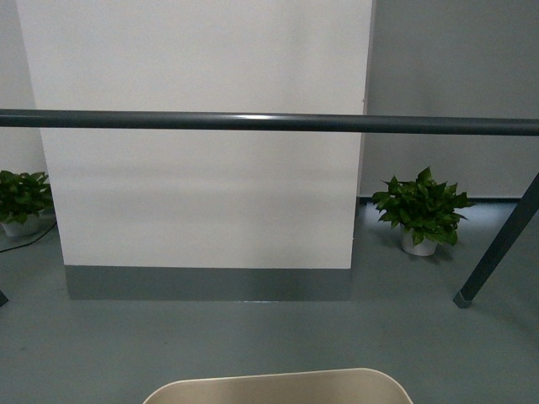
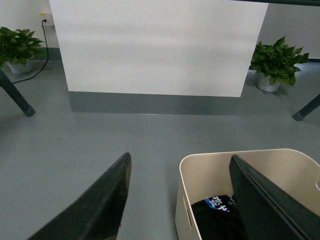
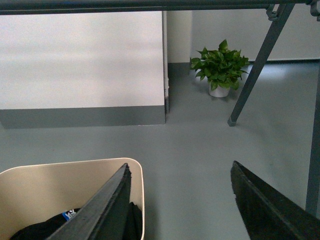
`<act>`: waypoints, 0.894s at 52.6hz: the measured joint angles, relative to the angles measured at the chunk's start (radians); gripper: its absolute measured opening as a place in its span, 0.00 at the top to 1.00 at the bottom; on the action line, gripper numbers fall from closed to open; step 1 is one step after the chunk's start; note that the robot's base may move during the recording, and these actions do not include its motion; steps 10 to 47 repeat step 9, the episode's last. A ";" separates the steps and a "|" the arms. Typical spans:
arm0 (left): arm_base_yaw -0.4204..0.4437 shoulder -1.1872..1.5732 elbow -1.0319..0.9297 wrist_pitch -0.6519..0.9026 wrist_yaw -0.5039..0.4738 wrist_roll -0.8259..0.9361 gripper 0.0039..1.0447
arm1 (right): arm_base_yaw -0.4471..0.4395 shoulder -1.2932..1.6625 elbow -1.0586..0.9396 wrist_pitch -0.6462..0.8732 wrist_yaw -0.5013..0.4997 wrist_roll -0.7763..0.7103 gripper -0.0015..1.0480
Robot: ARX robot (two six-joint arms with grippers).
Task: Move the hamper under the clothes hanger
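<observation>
The beige hamper (image 1: pixel 278 387) shows only its far rim at the bottom of the front view, on the grey floor short of the clothes hanger's dark bar (image 1: pixel 269 123). In the left wrist view my left gripper (image 2: pixel 180 172) is open and straddles the left wall of the hamper (image 2: pixel 200 172), one finger inside above dark clothes (image 2: pixel 215 217), one outside. My right gripper (image 3: pixel 180 182) is open and straddles the right wall of the hamper (image 3: pixel 141 195). The hanger's bar (image 3: pixel 135 5) and slanted leg (image 3: pixel 252 70) show in the right wrist view.
A white panel with a grey base (image 1: pixel 202 168) stands behind the bar. Potted plants sit at the left (image 1: pixel 24 202) and right (image 1: pixel 421 215). The rack's right leg (image 1: pixel 497 244) slants to the floor. A black cable (image 2: pixel 42 45) runs from a wall socket.
</observation>
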 joint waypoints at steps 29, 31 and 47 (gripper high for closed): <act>0.000 0.000 0.000 0.000 0.000 0.000 0.05 | 0.000 0.000 0.000 0.000 0.000 0.000 0.16; 0.000 0.000 0.000 0.000 0.000 0.000 0.05 | 0.000 0.000 0.000 0.000 0.000 0.000 0.16; 0.000 0.000 0.000 0.000 0.000 0.000 0.05 | 0.000 0.000 0.000 0.000 0.000 0.000 0.16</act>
